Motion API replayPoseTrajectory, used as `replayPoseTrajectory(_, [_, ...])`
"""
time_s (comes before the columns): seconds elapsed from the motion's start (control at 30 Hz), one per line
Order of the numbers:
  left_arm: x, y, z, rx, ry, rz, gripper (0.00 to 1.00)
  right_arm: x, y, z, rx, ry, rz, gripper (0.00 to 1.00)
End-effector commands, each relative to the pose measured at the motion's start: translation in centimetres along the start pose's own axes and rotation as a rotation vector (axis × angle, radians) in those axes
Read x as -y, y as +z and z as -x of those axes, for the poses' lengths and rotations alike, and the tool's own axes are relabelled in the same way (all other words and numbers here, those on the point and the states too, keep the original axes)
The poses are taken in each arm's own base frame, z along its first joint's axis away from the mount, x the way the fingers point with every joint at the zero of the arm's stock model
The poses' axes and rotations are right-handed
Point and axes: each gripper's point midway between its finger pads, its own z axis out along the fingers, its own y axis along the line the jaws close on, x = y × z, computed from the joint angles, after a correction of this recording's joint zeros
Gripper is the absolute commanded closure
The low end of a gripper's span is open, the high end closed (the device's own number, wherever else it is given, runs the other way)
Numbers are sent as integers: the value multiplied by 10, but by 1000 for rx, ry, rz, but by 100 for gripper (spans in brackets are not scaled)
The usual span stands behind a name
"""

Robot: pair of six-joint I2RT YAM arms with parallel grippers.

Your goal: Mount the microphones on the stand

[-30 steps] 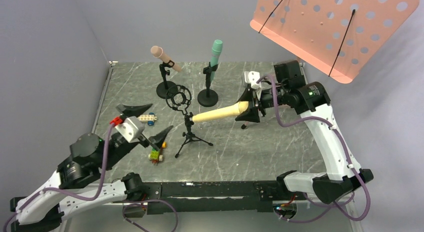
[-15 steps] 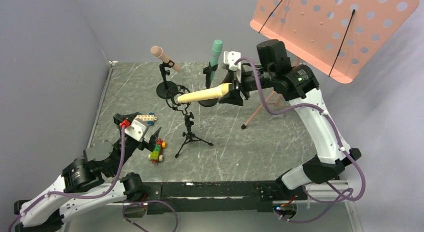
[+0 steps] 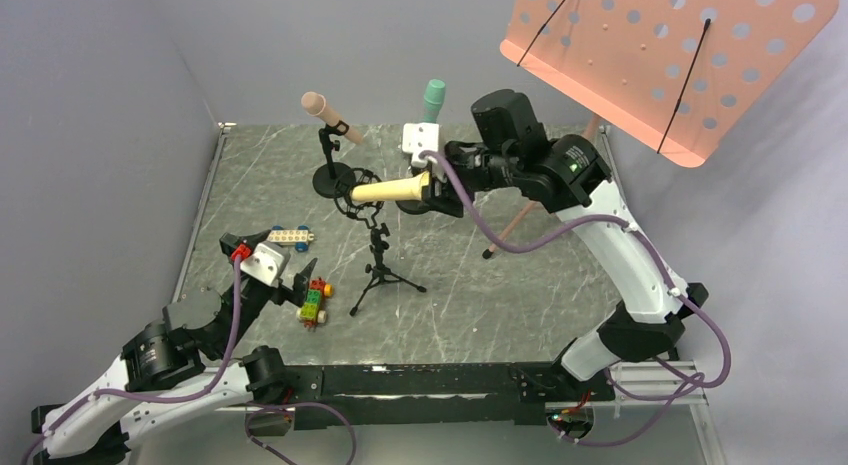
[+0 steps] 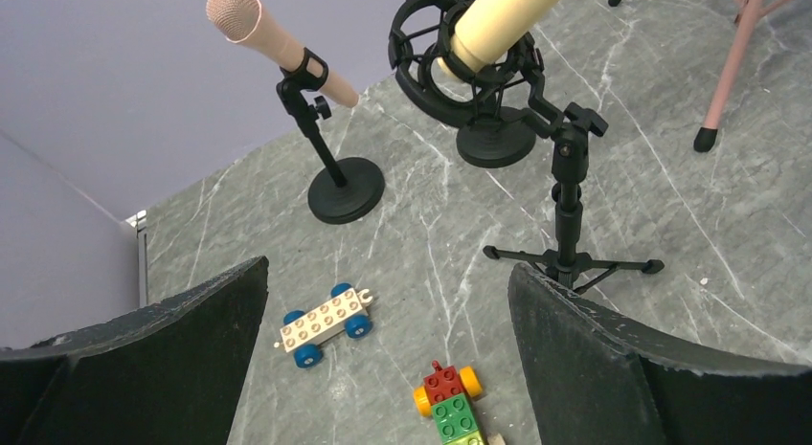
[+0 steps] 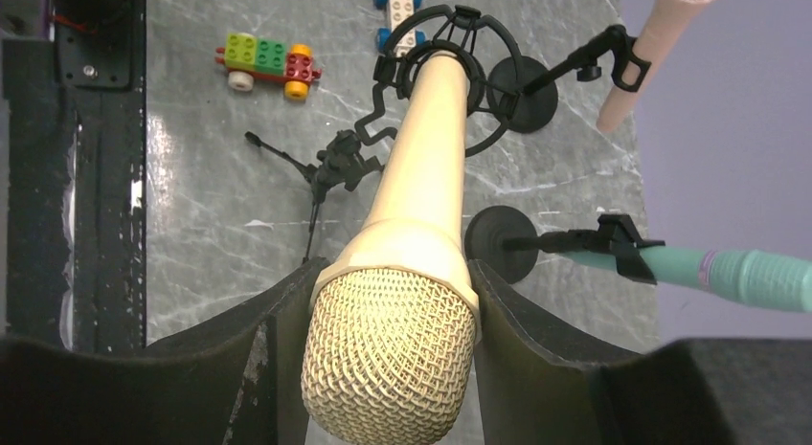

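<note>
Over on my left side, my left gripper (image 3: 273,257) hangs above the grey table (image 3: 560,275) with its jaws spread wide and nothing between them. Just beside it lie a white-and-blue toy car (image 3: 291,235) and a multicoloured block car (image 3: 314,303). Farther back, the pink microphone (image 3: 330,117) sits tilted in the clip of its round-based stand (image 3: 331,180). Near the middle stands the tripod stand (image 3: 378,270). The tail end of the yellow microphone (image 3: 392,190) sits inside its shock-mount ring (image 3: 360,197), the body lying nearly level. My right gripper (image 3: 437,185) has its jaws closed on that microphone just below the mesh head. Behind it, the teal microphone (image 3: 432,97) is clipped upright in a second stand, and a salmon music stand (image 3: 660,55) rises at far right.
</note>
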Motion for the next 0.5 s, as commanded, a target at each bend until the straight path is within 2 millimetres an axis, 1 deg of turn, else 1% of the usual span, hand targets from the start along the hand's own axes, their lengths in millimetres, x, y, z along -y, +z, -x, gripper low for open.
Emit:
replayPoseTrajectory(0.0, [-1, 1, -5, -14, -16, 21, 1, 8, 0, 5, -63, -105, -79, 89])
replayPoseTrajectory(0.1, [2, 3, -8, -23, -14, 16, 1, 6, 4, 10, -79, -153, -89, 88])
replayPoseTrajectory(0.33, [7, 7, -12, -47, -2, 4, 1, 1, 16, 28, -82, -230, -106, 85])
replayPoseTrajectory(0.47, [8, 6, -14, -50, -3, 2, 1, 3, 18, 31, -96, -254, -128, 84])
